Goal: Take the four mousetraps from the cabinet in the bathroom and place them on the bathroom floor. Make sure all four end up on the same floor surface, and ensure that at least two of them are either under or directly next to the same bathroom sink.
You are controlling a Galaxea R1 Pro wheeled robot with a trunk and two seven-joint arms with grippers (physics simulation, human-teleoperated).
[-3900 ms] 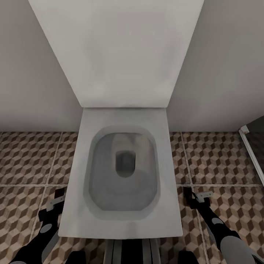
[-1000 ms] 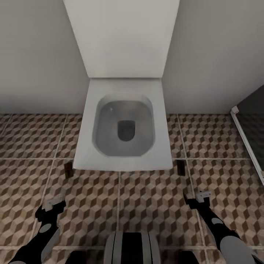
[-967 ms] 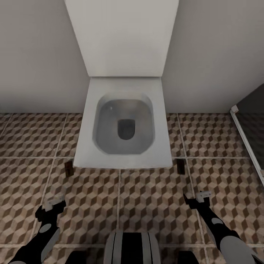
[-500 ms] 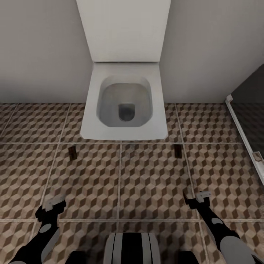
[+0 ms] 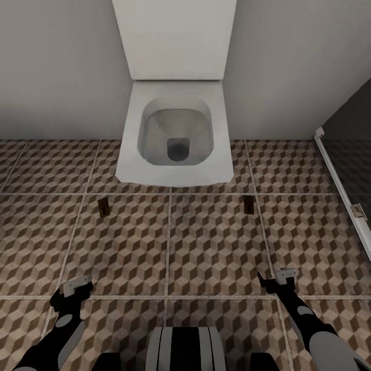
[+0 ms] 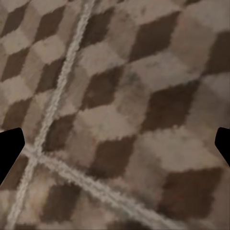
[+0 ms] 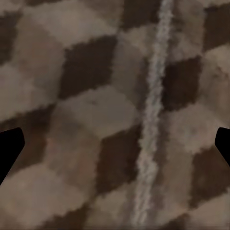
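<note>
Bathroom floor (image 5: 170, 247) before toilet (image 5: 175, 134); two mousetraps (image 5: 104, 207) lie there; both arms low, fingers (image 6: 9, 151) wide, empty.

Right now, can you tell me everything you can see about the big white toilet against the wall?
The white, squarish toilet looks like smooth ceramic. Its flat lid stands raised against the pale wall behind it. The bowl is open, greyish inside, with a darker drain hole low in the middle. It stands over the brown, beige and white cube-patterned tile floor. Two small dark flat things lie on the tiles just in front of it, one near each front corner, apart from it; they are too small to tell more.
</note>
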